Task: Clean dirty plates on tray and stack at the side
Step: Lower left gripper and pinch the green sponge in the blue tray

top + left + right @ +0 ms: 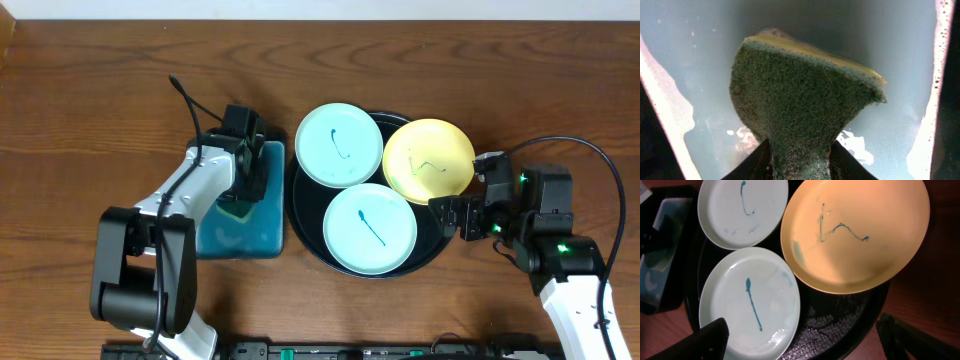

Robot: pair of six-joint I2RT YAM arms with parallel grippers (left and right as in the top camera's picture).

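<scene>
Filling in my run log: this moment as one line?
left end effector: shut on sponge in basin | right end effector: open by tray | plates: three, smeared, on tray

On the large round glossy black tray [304, 228] we saw a small round pale mint plastic plate [340, 145] at the far side and a second mint plate [369, 228] nearer, both lying flat and streaked teal. A pale yellow plate [429, 160] with a teal squiggle overhung the right rim.

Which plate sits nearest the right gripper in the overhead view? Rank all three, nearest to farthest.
1. Yellow plate, on the right of the tray, beside the right gripper.
2. Front mint plate, tray's near side.
3. Back mint plate, far left.
</scene>
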